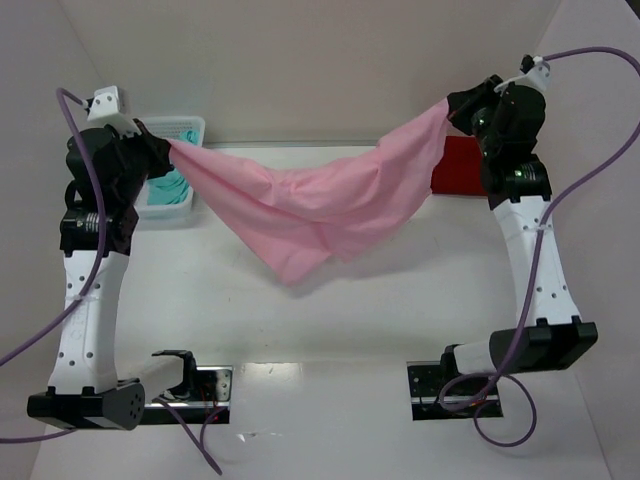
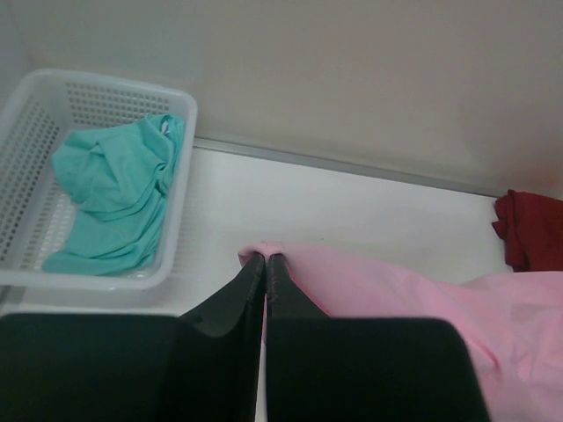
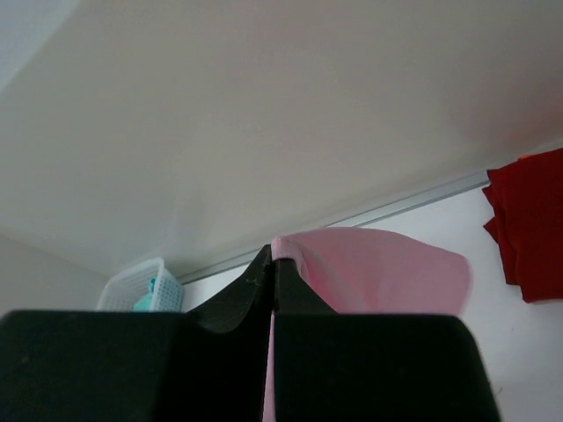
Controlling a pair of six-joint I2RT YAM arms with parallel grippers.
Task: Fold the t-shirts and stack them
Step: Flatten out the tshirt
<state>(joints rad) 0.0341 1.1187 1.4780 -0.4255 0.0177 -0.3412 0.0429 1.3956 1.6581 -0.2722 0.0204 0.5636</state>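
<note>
The light pink t-shirt (image 1: pixel 315 205) hangs stretched in the air between my two grippers, sagging in the middle above the table. My left gripper (image 1: pixel 165 148) is shut on its left corner; in the left wrist view (image 2: pixel 265 257) the pink cloth (image 2: pixel 413 294) runs off to the right. My right gripper (image 1: pixel 452 108) is shut on its right corner, also in the right wrist view (image 3: pixel 272 251) with the cloth (image 3: pixel 378 272). The red t-shirt (image 1: pixel 462 167) lies folded at the back right. The teal t-shirt (image 2: pixel 119 189) lies crumpled in the basket.
A white mesh basket (image 1: pixel 185 128) stands at the back left, just behind my left gripper; it also shows in the left wrist view (image 2: pixel 26 132). White walls close in the table at the back and sides.
</note>
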